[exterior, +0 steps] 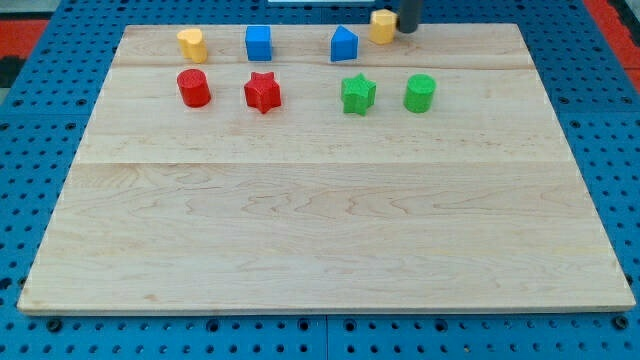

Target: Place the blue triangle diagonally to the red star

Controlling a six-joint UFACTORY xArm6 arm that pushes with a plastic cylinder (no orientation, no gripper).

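My tip (408, 29), a bare rod holding nothing, touches the yellow block (383, 25) at the view's top. The blue triangle (344, 45) sits just left, up-right of the red star (262, 92).

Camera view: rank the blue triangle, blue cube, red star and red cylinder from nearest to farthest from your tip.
My tip is at the view's top right, beside the yellow block.
1. Blue triangle, just to its left.
2. Blue cube, top row, farther left.
3. Red star, below the cube.
4. Red cylinder, far left.
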